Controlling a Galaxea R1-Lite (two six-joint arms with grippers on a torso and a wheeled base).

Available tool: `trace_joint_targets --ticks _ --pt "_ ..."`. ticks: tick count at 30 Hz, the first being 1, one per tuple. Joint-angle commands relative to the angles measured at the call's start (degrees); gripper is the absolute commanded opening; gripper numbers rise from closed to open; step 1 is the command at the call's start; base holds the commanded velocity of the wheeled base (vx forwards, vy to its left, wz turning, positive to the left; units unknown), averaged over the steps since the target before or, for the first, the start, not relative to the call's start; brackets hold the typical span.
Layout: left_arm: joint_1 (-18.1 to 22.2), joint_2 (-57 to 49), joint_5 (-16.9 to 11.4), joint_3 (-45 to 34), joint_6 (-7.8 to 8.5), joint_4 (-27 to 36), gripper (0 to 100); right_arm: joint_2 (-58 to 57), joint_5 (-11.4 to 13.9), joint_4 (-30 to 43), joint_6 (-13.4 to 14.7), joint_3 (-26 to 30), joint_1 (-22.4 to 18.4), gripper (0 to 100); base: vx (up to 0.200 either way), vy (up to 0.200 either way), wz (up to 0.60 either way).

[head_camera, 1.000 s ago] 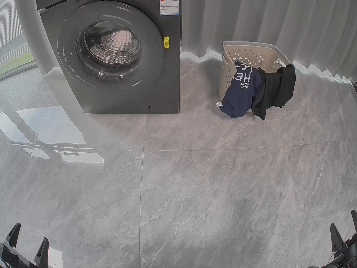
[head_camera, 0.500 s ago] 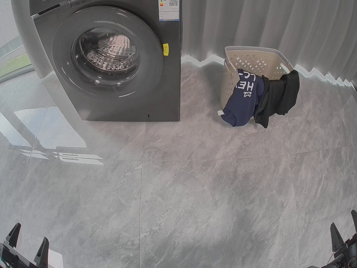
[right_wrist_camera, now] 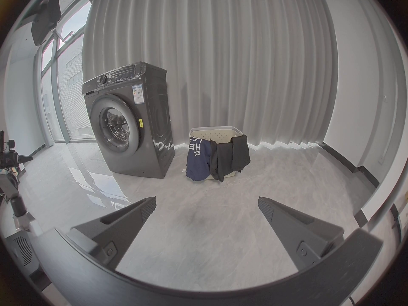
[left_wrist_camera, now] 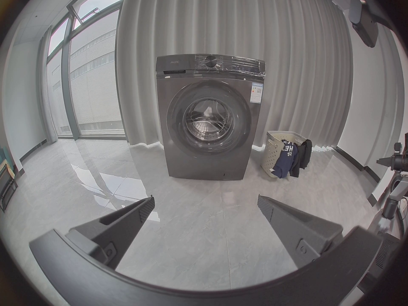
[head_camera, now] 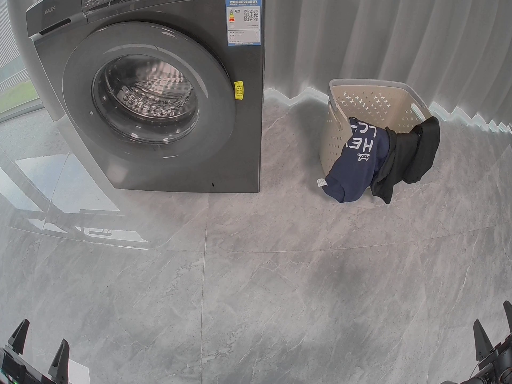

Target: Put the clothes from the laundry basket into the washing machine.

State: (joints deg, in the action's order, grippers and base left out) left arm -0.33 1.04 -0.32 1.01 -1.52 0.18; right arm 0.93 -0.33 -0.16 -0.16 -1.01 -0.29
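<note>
A dark grey washing machine (head_camera: 160, 86) stands at the far left with its round door slightly ajar; it also appears in the wrist views (left_wrist_camera: 210, 115) (right_wrist_camera: 127, 120). To its right sits a beige laundry basket (head_camera: 373, 97) (left_wrist_camera: 276, 143) (right_wrist_camera: 216, 133). A navy shirt (head_camera: 357, 161) (right_wrist_camera: 198, 158) and a black garment (head_camera: 408, 156) (right_wrist_camera: 229, 156) hang over the basket's front rim. My left gripper (head_camera: 38, 345) (left_wrist_camera: 206, 205) is open and empty at the near left, far from both. My right gripper (head_camera: 496, 329) (right_wrist_camera: 206, 205) is open and empty at the near right.
A wide stretch of glossy grey tile floor (head_camera: 266, 284) lies between me and the machine. Pale curtains (head_camera: 384, 33) run along the back wall behind the basket. Tall windows (left_wrist_camera: 91, 69) stand left of the machine.
The whole head view has shifted: machine and basket sit lower and larger in the picture, so the camera has come closer. Both grippers keep their places.
</note>
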Motion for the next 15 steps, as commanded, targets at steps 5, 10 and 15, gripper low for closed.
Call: trace_joint_targets --ticks 5,10,15 --pt "0.07 -1.04 -0.03 -1.01 -0.15 -0.01 100 -0.93 -0.02 -0.02 -0.02 1.01 0.03 100 0.0 -0.2 0.0" --pt "0.07 -1.04 -0.03 -1.01 -0.15 -0.01 100 -0.93 -0.02 -0.02 -0.11 1.01 0.03 100 0.0 -0.2 0.0" --pt "0.07 -1.04 -0.03 -1.01 -0.23 -0.01 100 -0.93 0.07 0.07 -0.11 1.01 0.03 100 0.0 -0.08 -0.36"
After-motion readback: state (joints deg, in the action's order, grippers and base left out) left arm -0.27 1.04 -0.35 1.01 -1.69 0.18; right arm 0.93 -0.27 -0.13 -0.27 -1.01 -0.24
